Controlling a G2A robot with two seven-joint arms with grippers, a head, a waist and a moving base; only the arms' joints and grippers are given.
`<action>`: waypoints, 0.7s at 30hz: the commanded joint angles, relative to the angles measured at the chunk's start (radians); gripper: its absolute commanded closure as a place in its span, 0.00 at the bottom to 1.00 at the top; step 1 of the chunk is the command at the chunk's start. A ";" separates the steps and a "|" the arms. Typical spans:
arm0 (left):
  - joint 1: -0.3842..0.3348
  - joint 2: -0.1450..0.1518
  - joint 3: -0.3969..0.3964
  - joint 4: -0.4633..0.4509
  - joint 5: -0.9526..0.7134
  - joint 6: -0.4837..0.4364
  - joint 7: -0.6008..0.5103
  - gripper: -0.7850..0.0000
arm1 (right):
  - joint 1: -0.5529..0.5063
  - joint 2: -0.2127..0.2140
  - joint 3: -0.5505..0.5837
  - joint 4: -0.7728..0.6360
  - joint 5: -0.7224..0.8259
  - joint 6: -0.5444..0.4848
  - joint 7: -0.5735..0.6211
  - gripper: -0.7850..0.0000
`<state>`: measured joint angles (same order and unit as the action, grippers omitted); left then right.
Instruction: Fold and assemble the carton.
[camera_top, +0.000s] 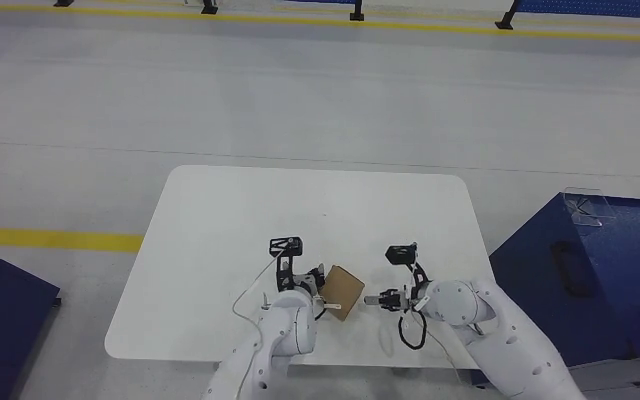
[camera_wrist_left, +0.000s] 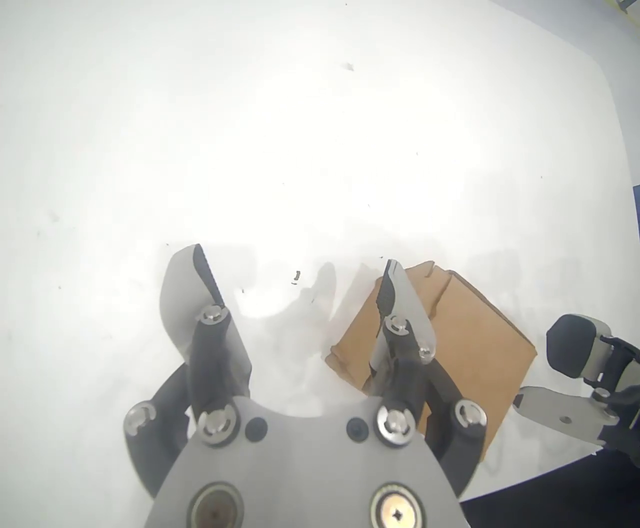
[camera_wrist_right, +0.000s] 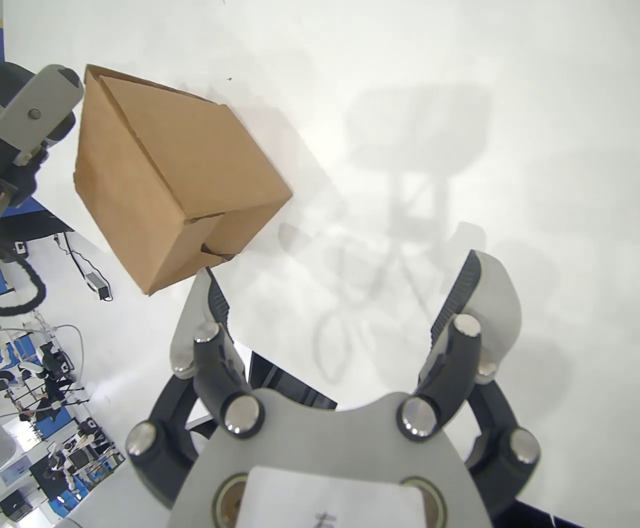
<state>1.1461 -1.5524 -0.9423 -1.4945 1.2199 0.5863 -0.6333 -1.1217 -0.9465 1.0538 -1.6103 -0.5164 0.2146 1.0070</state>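
Observation:
A small brown carton (camera_top: 343, 291) stands folded into a box near the front edge of the white table (camera_top: 300, 200), between my two grippers. My left gripper (camera_wrist_left: 295, 265) is open wide; one finger (camera_wrist_left: 400, 300) lies against the carton (camera_wrist_left: 480, 350), and nothing sits between the fingers. In the right wrist view that left finger (camera_wrist_right: 45, 100) is at the carton's (camera_wrist_right: 165, 175) far corner. An end flap there shows a small gap. My right gripper (camera_wrist_right: 340, 272) is open just beside the carton, one fingertip (camera_wrist_right: 210, 290) close to its lower end.
The table's front edge runs right behind both grippers. A blue cabinet (camera_top: 570, 270) stands off the table's right side and another blue block (camera_top: 20, 300) off its left. The far half of the table is bare white surface.

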 joint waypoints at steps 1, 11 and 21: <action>-0.005 -0.002 0.000 0.005 0.001 -0.002 -0.018 0.27 | 0.008 -0.004 -0.013 0.006 -0.011 0.009 -0.007 0.00; 0.001 -0.005 0.015 -0.009 0.007 -0.067 -0.101 0.27 | 0.045 -0.027 -0.056 0.042 -0.031 0.059 -0.045 0.00; 0.061 0.000 -0.052 -0.106 -0.008 -0.036 -0.049 0.13 | 0.058 -0.039 -0.044 0.071 -0.007 0.087 -0.069 0.00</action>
<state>1.1963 -1.5526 -0.9786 -1.5727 1.2213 0.5351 -0.7066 -1.0636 -0.9851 1.0049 -1.5438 -0.5223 0.2970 0.9386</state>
